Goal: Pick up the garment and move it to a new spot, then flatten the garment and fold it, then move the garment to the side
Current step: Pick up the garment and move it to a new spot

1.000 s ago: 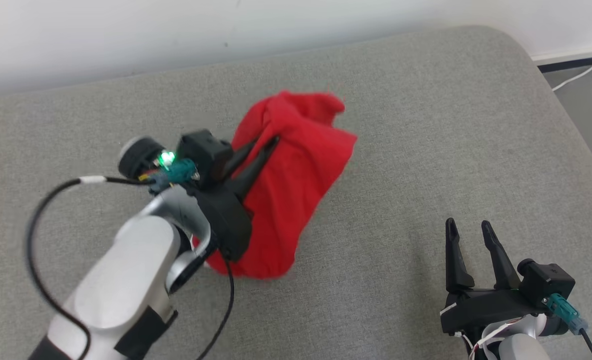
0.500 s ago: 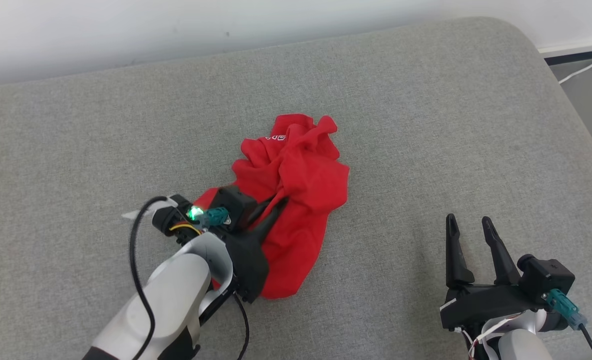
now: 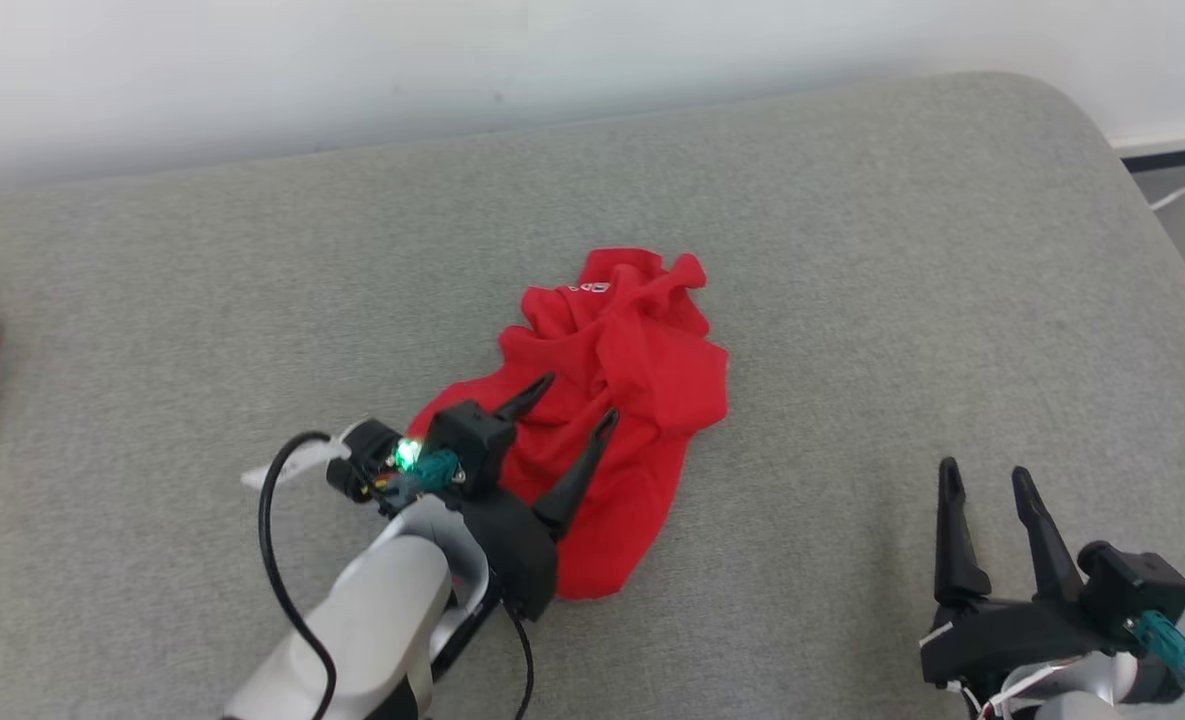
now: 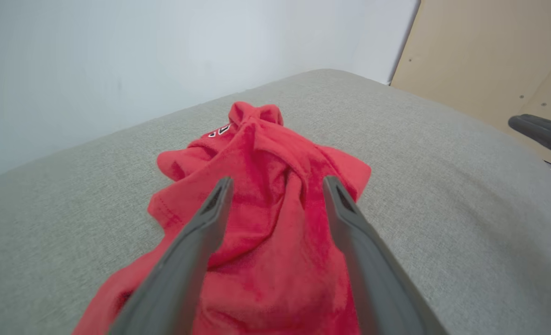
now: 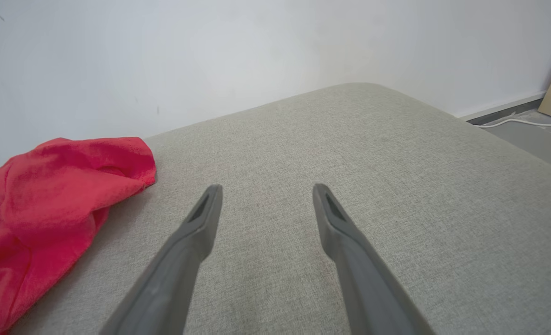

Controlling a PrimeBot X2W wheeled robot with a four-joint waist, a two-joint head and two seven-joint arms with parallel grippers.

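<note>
L gripper (image 3: 580,395) fingers spread, R gripper (image 3: 983,469) fingers apart, pointing fwd

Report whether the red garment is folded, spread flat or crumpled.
Crumpled: the red garment lies bunched in irregular creases on the grey cushion.

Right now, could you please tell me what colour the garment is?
The garment is red, with a small white mark; the left wrist view shows it best.
</note>
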